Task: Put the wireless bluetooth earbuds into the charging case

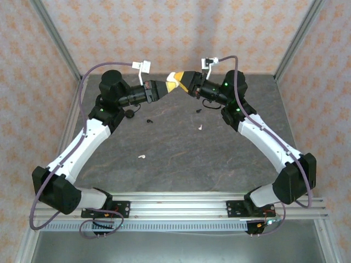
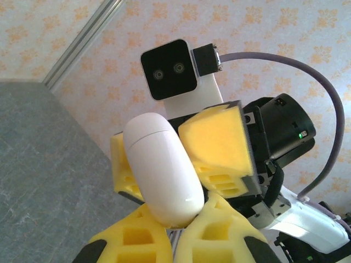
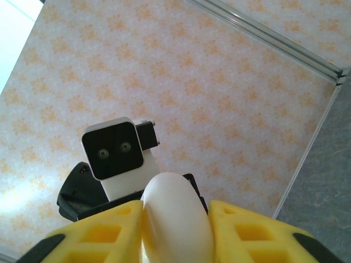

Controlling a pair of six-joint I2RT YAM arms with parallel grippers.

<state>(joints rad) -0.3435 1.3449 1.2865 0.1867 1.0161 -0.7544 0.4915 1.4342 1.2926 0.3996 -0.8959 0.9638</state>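
White charging case [image 2: 162,170]: smooth, rigid, light, probably slippery; best gripped across broad sides. Held mid-air, left claw [image 2: 175,229] clamped on one end, right claw [image 3: 175,230] squeezing other end. Tiny earbuds [image 1: 201,127] loose on bench [image 1: 181,164] below claws.

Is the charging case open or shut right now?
Shut. In the left wrist view the white charging case is one smooth, rounded capsule, with no lid raised and no gap showing on the side that faces the camera.

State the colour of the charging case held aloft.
The charging case is plain white, clearest in the left wrist view.
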